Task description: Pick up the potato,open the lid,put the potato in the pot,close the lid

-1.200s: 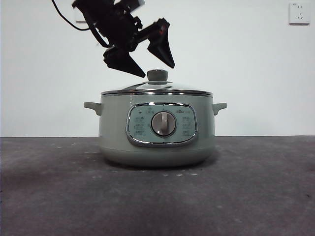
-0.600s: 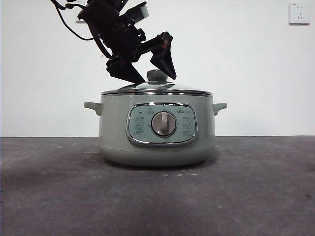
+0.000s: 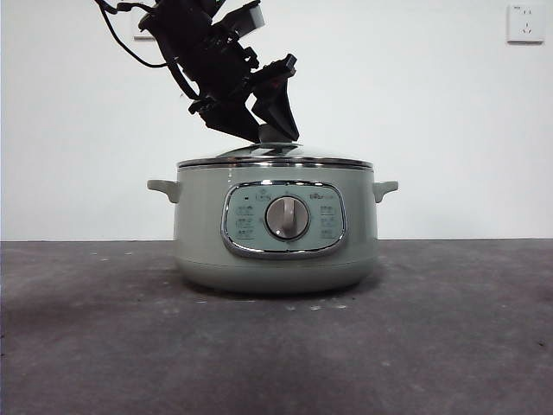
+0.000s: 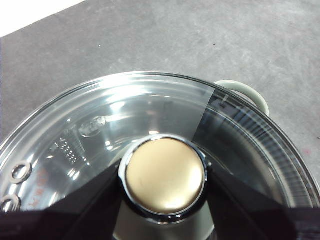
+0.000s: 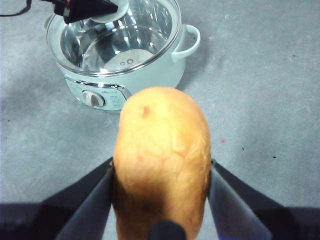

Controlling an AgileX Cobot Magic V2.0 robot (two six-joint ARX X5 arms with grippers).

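The pot (image 3: 275, 233) is seen standing on the dark grey table (image 3: 432, 346), its control panel (image 3: 284, 219) and round dial (image 3: 287, 217) turned toward the front camera, with 1 small side handle at 9 o'clock and 1 at 3 o'clock of the body. The lid (image 3: 275, 157) is seated on the pot's rim.

The left gripper (image 3: 270, 131) is brought down from 11 o'clock in the front view onto the middle of the lid. In the left wrist view the 2 black jaws are set against opposite sides of the knob (image 4: 165, 173), at its 9 and 3 o'clock, so the knob is clasped between them; the glass dome (image 4: 150, 115) and 1 pot handle (image 4: 245, 92) are visible beyond it.

The potato (image 5: 161, 160) is held aloft by the right gripper (image 5: 161, 200), pinched at its 2 flanks by the jaws. In the right wrist view it is well apart from the pot (image 5: 120, 55), which lies at about 11 o'clock from it across the table.

A white wall socket (image 3: 525, 23) is mounted on the wall behind.
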